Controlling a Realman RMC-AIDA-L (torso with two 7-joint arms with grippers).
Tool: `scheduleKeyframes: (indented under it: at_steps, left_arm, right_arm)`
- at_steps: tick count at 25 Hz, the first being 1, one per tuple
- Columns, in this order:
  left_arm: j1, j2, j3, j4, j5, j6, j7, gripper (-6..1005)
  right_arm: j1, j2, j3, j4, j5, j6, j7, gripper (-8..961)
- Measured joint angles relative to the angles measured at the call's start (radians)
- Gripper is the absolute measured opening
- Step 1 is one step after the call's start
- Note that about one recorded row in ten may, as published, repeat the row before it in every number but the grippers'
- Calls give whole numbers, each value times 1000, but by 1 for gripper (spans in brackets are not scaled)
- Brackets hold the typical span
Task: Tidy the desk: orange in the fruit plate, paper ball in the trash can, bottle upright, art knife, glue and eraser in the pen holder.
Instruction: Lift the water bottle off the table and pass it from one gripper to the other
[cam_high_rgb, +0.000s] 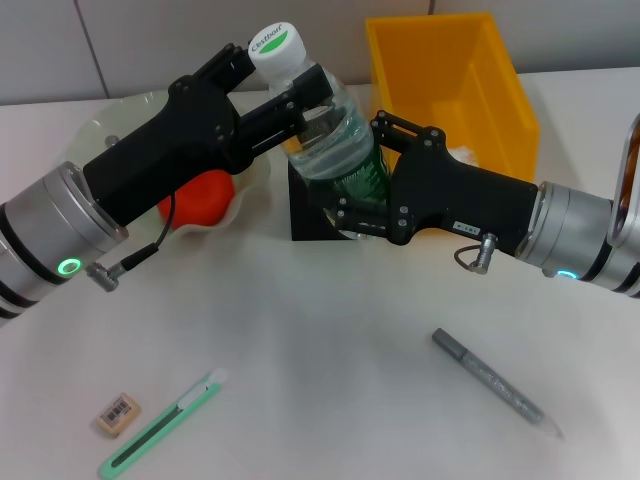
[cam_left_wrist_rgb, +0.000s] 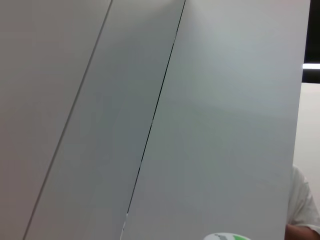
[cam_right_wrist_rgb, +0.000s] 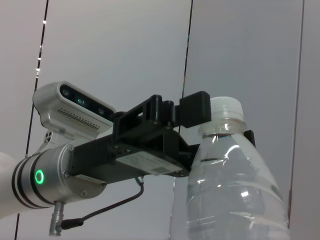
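Two arms meet at the bottle (cam_high_rgb: 335, 140), so check both grips. Starting at your far left on the white desk (cam_high_rgb: 320, 330): eraser (cam_high_rgb: 118, 414) lies near the front edge, art knife (cam_high_rgb: 163, 424) w/ green body just beside it, angled, tip end pointing toward the centre. Behind them, the orange (cam_high_rgb: 200, 197) already sits in the clear fruit plate (cam_high_rgb: 110, 125), partly hidden by the left arm. Left gripper (cam_high_rgb: 300, 95) reaches across from the left and is clenched on the bottle neck, right under the white-and-green cap (cam_high_rgb: 277, 48); right wrist view shows its black fingers (cam_right_wrist_rgb: 192, 107) pressed at the neck. Bottle stands roughly upright, tilted a little, over the black pen holder (cam_high_rgb: 310, 210) — can't tell if its base touches anything. Right gripper (cam_high_rgb: 365, 195) comes in from the right at the bottle's lower body, around the green label; fingers look wrapped on it but you can't confirm the clamp. Behind it sits the yellow bin (cam_high_rgb: 450, 80). Farther right and toward the front, a grey pen-shaped stick (cam_high_rgb: 490, 385) lies flat on the desk, well apart from the rest.
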Motion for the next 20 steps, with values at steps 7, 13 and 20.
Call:
scheduleKeyframes:
  at_steps: [7,13,20]
  left_arm:
    - [1,0,62,3,-73,-1,31,859]
    - [1,0,63,4,-75,-1,32,858]
    - [3,0,70,4,-77,-1,32,858]
  right_arm:
    - [0,0,-2,0,0,-1,0,766]
    - [0,0,-7,0,0,-1,0,766]
    - [0,0,-11,0,0,-2,3,765]
